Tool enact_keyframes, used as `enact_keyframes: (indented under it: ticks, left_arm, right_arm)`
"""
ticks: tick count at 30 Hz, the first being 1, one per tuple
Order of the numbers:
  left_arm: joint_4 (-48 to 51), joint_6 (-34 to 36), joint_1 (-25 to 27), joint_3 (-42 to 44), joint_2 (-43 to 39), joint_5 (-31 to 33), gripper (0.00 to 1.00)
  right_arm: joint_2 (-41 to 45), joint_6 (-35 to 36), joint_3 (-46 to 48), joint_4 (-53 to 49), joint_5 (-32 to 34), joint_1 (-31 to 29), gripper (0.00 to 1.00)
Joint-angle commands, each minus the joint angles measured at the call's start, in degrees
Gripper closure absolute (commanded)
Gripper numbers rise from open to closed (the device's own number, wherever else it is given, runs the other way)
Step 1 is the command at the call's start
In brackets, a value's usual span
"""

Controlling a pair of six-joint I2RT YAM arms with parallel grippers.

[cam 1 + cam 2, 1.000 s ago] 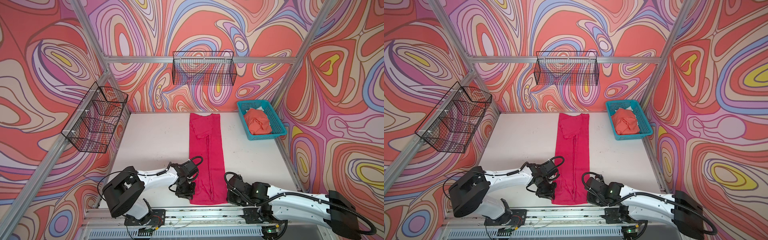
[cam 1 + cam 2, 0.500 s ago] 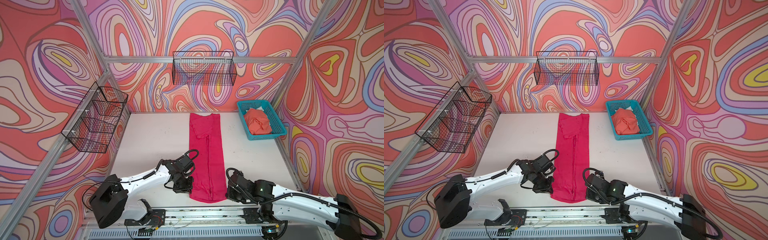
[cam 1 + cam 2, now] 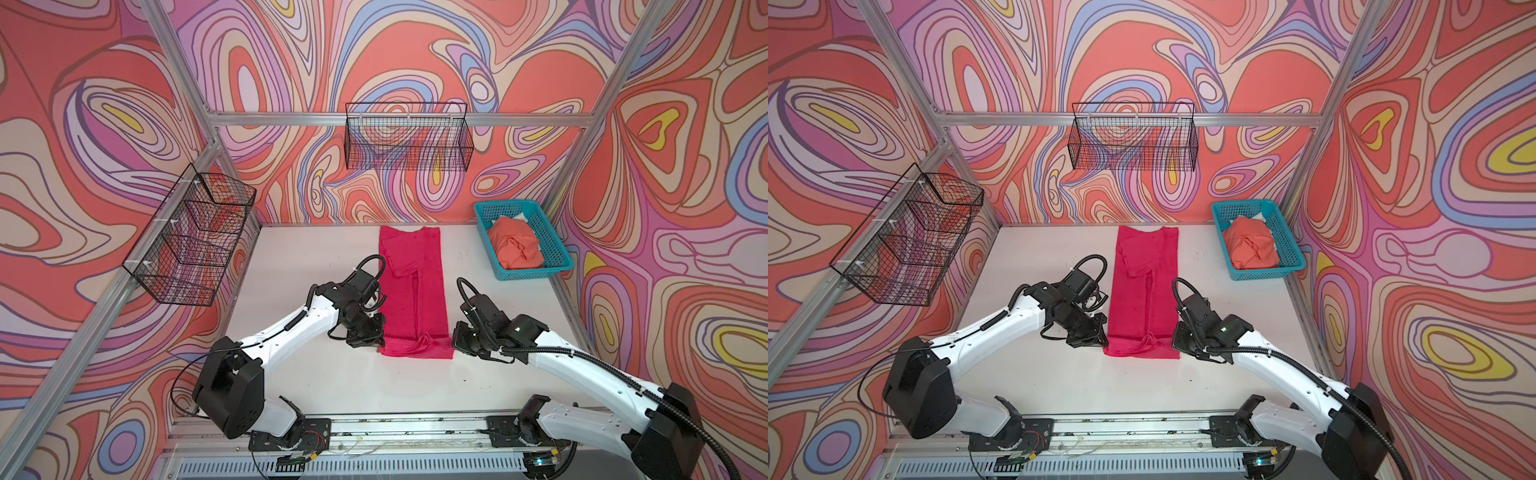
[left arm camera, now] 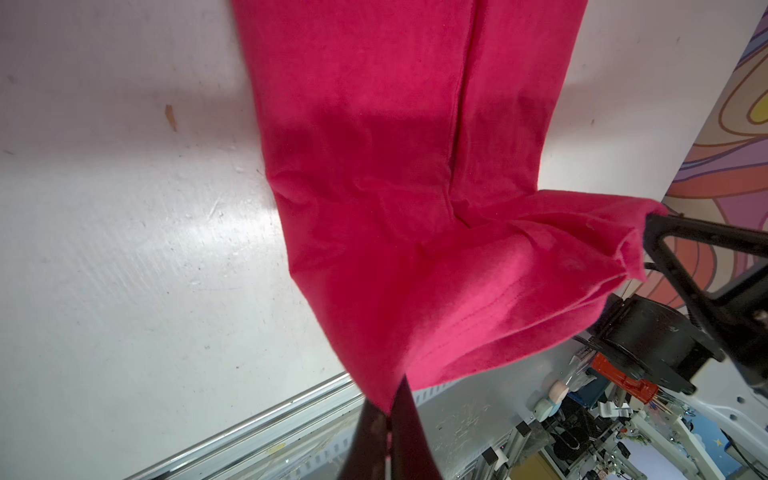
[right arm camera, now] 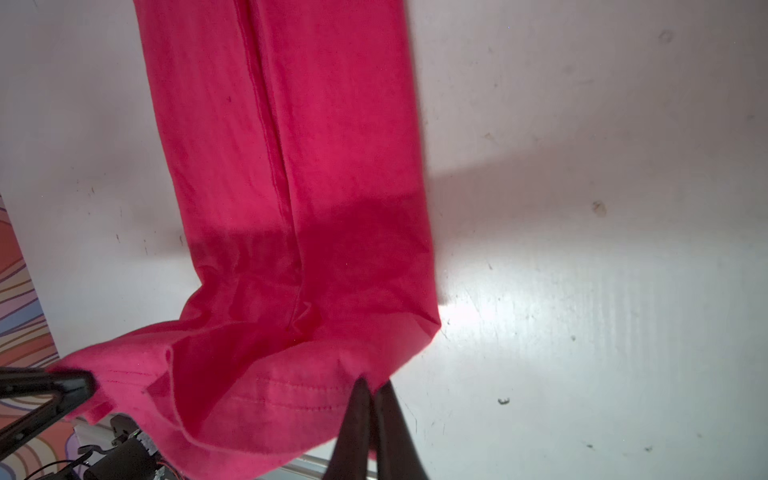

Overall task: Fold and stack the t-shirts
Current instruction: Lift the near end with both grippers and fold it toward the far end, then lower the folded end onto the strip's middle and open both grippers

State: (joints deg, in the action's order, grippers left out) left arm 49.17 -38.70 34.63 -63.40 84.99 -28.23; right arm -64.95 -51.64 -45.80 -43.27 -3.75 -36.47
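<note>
Starting at the near edge, there's the rail (image 3: 395, 424) both arms are mounted on, and just past it the two grippers have the near end of the pink shirt (image 3: 415, 291) between them. The left gripper (image 4: 388, 399) has its jaws pinched tight on the left hem corner and the right gripper (image 5: 372, 386) is clamped the same way on the right corner. That leaves the hem (image 3: 415, 351) a bit slack between them, raised off the table (image 3: 311, 257). My guess on why: the shirt's already a long narrow strip with the sides tucked in, so holding both near corners sets up carrying that end toward the far collar end to halve it. Level corners should keep the fold square, though the saggy middle could wrinkle. The rest of the strip lies flat up the middle, reaching nearly to the far wall. Far right, the orange shirt (image 3: 515, 247) sits crumpled in a teal basket (image 3: 532, 273), unfolded, so no stack yet. The table's white and pretty scuffed. Two wire baskets (image 3: 409, 143) hang on the left and far walls, which are loud swirly wallpaper.
</note>
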Motion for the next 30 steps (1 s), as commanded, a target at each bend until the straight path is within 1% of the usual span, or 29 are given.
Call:
enact_keyframes:
  ticks: [1,5,9,17,23,30]
  left_arm:
    - [2.69,4.09,-2.42,-4.07,3.56,-1.1,1.0]
    - [3.35,7.06,-5.3,-9.9,9.48,-0.98,1.0]
    - [3.11,8.37,-8.14,-14.35,14.84,-1.35,1.0]
    - [2.82,10.04,-10.9,-22.94,23.58,-2.09,1.0]
    - [2.48,10.13,-12.12,-27.24,27.2,-1.83,1.0]
    - [2.26,10.32,-12.53,-30.9,30.61,-0.83,1.0]
  right_arm:
    - [-2.66,6.77,-2.4,-0.08,-1.73,3.92,1.0]
    - [-7.85,11.2,-5.43,2.77,-3.5,8.32,1.0]
    - [-14.9,15.76,-10.44,4.98,-4.9,11.8,1.0]
    - [-26.03,20.82,-18.89,7.52,-7.19,16.01,1.0]
    - [-31.05,22.75,-22.24,8.86,-8.32,18.25,1.0]
    - [-34.28,24.03,-24.44,10.03,-8.23,19.56,1.0]
